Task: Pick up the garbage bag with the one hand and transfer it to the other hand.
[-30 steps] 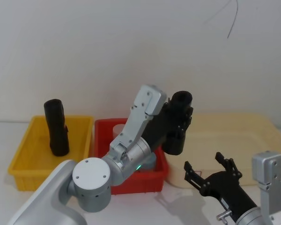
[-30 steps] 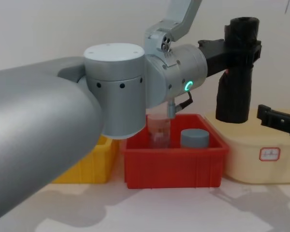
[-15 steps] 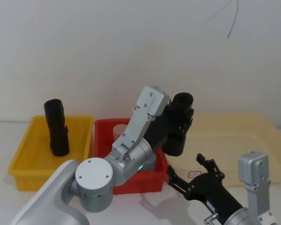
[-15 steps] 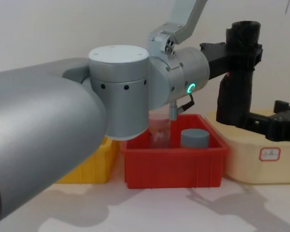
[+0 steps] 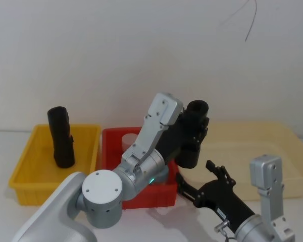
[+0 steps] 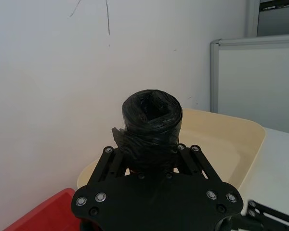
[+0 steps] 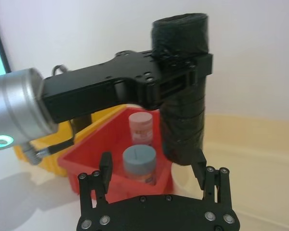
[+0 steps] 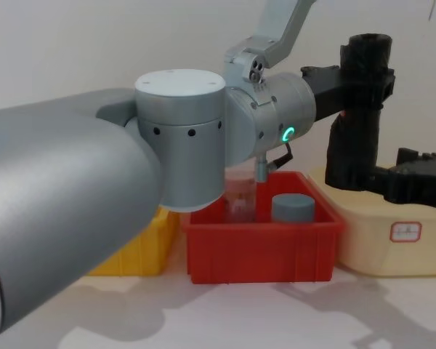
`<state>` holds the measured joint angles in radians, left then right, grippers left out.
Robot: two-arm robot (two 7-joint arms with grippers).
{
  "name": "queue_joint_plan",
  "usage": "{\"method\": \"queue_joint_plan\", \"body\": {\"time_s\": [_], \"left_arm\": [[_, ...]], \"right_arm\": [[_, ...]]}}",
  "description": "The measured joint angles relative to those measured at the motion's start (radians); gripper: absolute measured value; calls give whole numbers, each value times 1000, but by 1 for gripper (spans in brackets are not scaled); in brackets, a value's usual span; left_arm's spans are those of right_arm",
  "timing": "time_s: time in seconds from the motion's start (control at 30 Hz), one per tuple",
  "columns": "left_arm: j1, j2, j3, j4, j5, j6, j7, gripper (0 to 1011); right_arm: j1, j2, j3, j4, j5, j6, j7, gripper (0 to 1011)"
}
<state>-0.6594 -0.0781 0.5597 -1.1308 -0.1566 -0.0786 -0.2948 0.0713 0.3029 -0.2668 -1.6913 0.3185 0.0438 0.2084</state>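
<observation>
Black, matte and wrinkled, the garbage bag is a cylindrical roll with a hollow core that shows open at its top end. My left gripper is closed on the roll's upper half, fingers clamped from both sides. It holds the roll upright in the air, long axis vertical, above where the red bin meets the cream tray.

My right gripper sits just below and in front of the roll's lower end, fingers spread wide and holding nothing. In the right wrist view the free lower half stands beyond the two fingertips, close to one of them; contact cannot be told.

I judge the coming move to be a short advance that brackets the roll beneath the left gripper's hold.
</observation>
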Motion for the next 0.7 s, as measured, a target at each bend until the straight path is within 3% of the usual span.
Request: {"method": "queue_joint_plan", "body": {"time_s": [0.33, 0.7], "left_arm": [[-1, -1, 0, 1, 1, 0, 0, 370], [-1, -1, 0, 2, 1, 0, 0, 370]], "right_arm": [[52, -24, 13, 42, 5, 10, 7, 1001], [94, -51, 0, 71, 4, 26, 23, 1001]]}}
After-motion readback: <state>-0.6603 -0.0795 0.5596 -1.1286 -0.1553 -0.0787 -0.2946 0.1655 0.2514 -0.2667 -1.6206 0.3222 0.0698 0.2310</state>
